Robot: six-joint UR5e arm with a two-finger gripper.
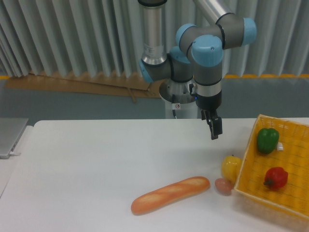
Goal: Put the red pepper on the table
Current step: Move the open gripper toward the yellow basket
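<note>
Red pepper (275,177) open from above; green pepper (267,139) near, basket wall (243,166) flanks.

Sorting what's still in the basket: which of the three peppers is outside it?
The yellow pepper, standing on the table against the basket's left wall; the green pepper and red pepper lie inside.

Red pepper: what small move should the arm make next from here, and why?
Probably travel right and forward to hang above the red pepper. It lies in the yellow basket beside the green pepper, while the gripper hangs empty over the table, left of the basket.
</note>
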